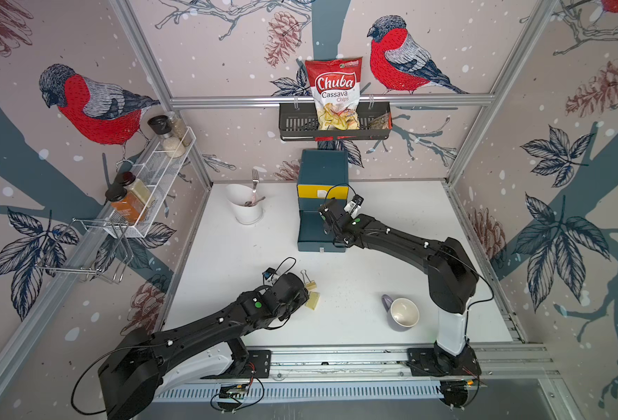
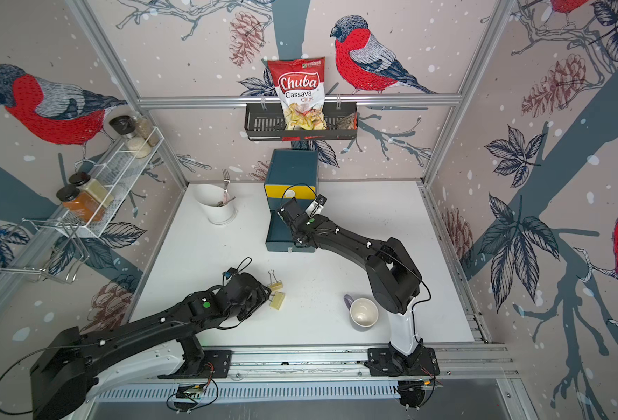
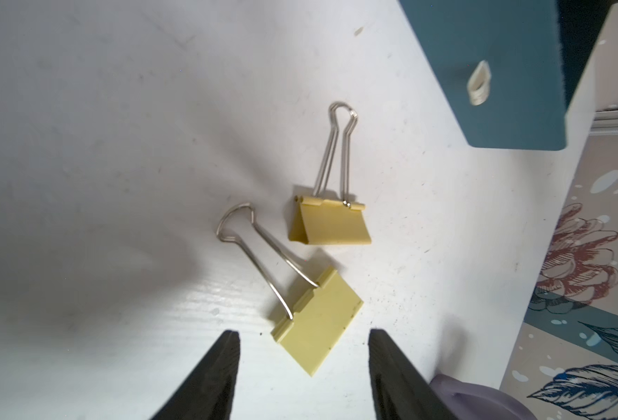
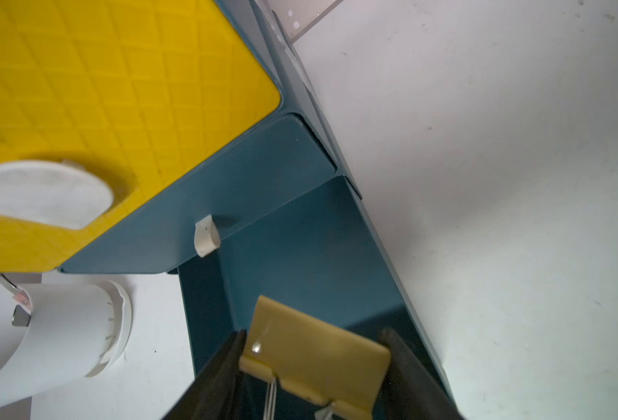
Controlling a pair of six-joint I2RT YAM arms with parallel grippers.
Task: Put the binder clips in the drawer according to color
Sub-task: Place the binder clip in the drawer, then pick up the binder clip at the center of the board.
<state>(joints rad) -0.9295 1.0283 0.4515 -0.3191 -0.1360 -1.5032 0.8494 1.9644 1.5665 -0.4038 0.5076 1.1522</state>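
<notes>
Right gripper (image 4: pixel 313 331) clamps one yellow clip (image 4: pixel 311 351) over the open drawer (image 4: pixel 300 236); left gripper (image 3: pixel 303 332), spread and empty, has two loose clips (image 3: pixel 314 323) unsorted just ahead.

Both top views overlook the whole table (image 1: pixel 391 203); wrist cameras sit close over clips (image 3: pixel 318 320) and drawer (image 4: pixel 282 236).

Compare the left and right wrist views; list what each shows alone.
Left wrist only: a nearer yellow clip and a farther yellow clip lying loose before the open left claw, plus the purple mug. Right wrist only: the right claw shut on a third yellow clip, the yellow drawer front, the white cutlery cup. Both: the pulled-out teal drawer and white table.
</notes>
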